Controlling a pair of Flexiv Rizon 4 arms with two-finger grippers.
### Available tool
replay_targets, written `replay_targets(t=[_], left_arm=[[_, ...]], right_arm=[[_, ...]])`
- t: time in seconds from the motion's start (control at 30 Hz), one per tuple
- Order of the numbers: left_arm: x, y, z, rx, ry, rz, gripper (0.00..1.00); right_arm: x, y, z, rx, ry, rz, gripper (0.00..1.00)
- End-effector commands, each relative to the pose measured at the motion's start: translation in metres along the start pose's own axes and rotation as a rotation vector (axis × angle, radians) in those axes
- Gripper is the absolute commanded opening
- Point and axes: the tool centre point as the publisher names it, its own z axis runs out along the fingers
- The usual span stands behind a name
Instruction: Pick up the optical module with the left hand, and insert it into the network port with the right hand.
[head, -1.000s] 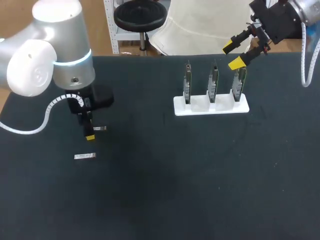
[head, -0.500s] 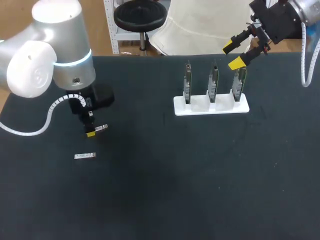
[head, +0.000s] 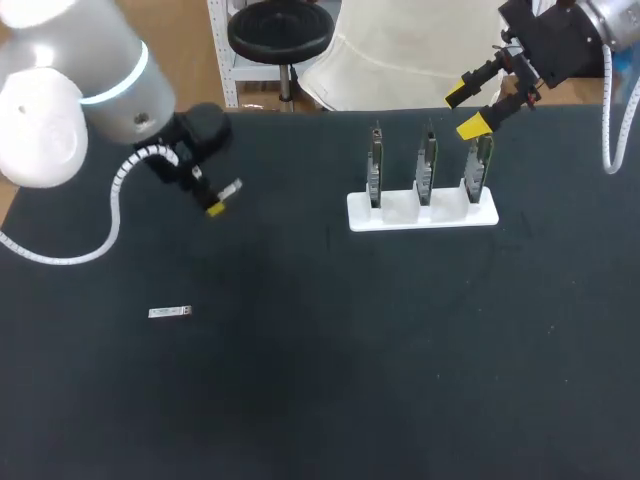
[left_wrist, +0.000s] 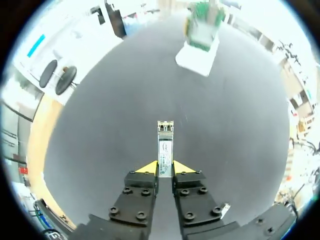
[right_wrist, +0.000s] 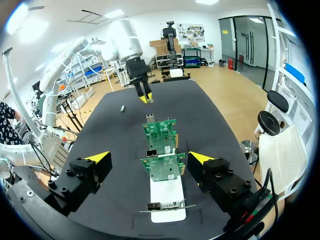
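Item: optical module (left_wrist: 165, 145), silver and oblong, clenched by its rear end between the yellow tips of my left gripper (left_wrist: 165, 167) and carried clear of the black table (head: 300, 400) over its left rear part. Its long axis is at about a right angle to my fingers, free end pointing ahead toward the white stand (head: 422, 214). Item: second module (head: 170, 313), flat on the table nearer the front, long axis left to right, well apart from my left gripper. Item: right gripper (head: 465, 110), fingers released and spread wide, poised above the stand's right end, where three green port boards (head: 427, 160) stand upright in a row.
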Motion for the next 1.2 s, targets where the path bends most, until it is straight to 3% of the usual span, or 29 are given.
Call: replay_targets(t=[0.03, 0.23, 0.4, 0.67, 0.9, 1.2], left_arm=[[-0.009, 0.000, -0.021, -0.034, -0.149, -0.001, 0.00], [-0.064, 0.006, -0.051, -0.068, -0.352, 0.049, 0.00], [-0.117, 0.006, -0.073, -0.042, -0.551, 0.106, 0.00], [-0.192, -0.010, -0.094, -0.011, -0.731, 0.237, 0.00], [-0.232, -0.029, -0.107, 0.039, -0.861, 0.305, 0.00], [-0.266, -0.056, -0.102, 0.105, -0.939, 0.357, 0.00]], right_arm=[[0.000, 0.002, 0.000, 0.005, 0.000, 0.000, 1.00], [0.000, 0.002, 0.000, 0.005, 0.000, 0.000, 1.00], [0.000, 0.002, 0.000, 0.005, 0.000, 0.000, 1.00], [0.000, 0.002, 0.000, 0.005, 0.000, 0.000, 1.00], [0.000, 0.002, 0.000, 0.005, 0.000, 0.000, 1.00], [0.000, 0.002, 0.000, 0.005, 0.000, 0.000, 1.00]])
